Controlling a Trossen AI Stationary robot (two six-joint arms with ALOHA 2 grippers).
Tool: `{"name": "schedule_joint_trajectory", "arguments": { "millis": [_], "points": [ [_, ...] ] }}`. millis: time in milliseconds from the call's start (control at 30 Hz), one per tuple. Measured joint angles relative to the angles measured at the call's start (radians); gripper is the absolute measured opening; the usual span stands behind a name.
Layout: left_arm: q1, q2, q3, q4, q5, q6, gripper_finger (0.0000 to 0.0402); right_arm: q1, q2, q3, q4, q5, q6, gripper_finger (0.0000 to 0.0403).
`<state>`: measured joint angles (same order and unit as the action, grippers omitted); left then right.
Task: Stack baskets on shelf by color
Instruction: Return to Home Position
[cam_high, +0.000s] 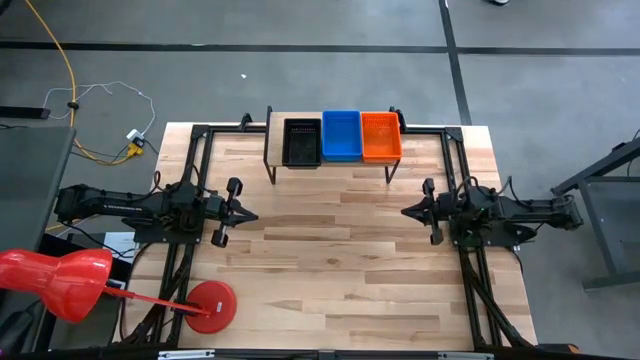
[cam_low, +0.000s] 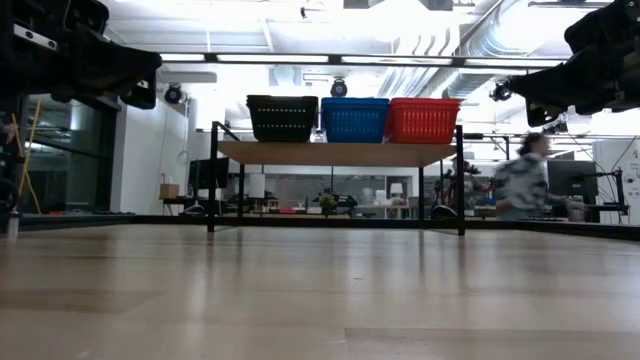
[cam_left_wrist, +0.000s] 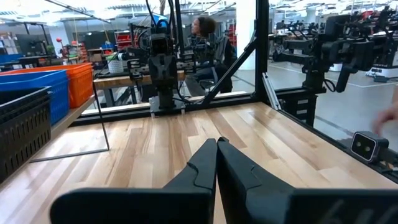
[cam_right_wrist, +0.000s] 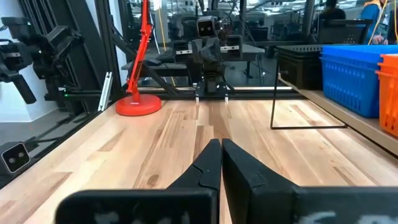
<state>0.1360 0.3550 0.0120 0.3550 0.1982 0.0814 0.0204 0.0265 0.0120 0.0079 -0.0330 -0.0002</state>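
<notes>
Left arm (cam_high: 130, 205) and right arm (cam_high: 510, 212) finished in matte black, blocky jointed links, a crossbar (cam_high: 226, 212) seen at each wrist, fingers (cam_left_wrist: 199, 169) moulded dark, angular, tapered to narrow tips

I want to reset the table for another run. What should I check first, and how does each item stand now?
1. Black baskets on the shelf: ok.
2. Blue baskets beside them, in the middle: ok.
3. Orange baskets at the other end: ok.
4. Left claw shut, clear of the shelf: ok.
5. Right claw shut, clear of the shelf: ok.
6. Count in each stack: cannot tell.
</notes>
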Motion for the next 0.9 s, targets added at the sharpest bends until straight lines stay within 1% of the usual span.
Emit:
{"name": "schedule_joint_trajectory", "arguments": {
  "millis": [467, 900],
  "points": [
    [-0.004, -0.008, 0.000, -0.005, -0.001, 0.000, 0.0000, 0.000, 0.000, 0.001, -0.003, 0.000, 0.000, 0.0002],
    [-0.072, -0.222, 0.001, -0.029, 0.000, 0.000, 0.0000, 0.000, 0.000, 0.001, -0.004, 0.000, 0.000, 0.0002]
  ]
}}
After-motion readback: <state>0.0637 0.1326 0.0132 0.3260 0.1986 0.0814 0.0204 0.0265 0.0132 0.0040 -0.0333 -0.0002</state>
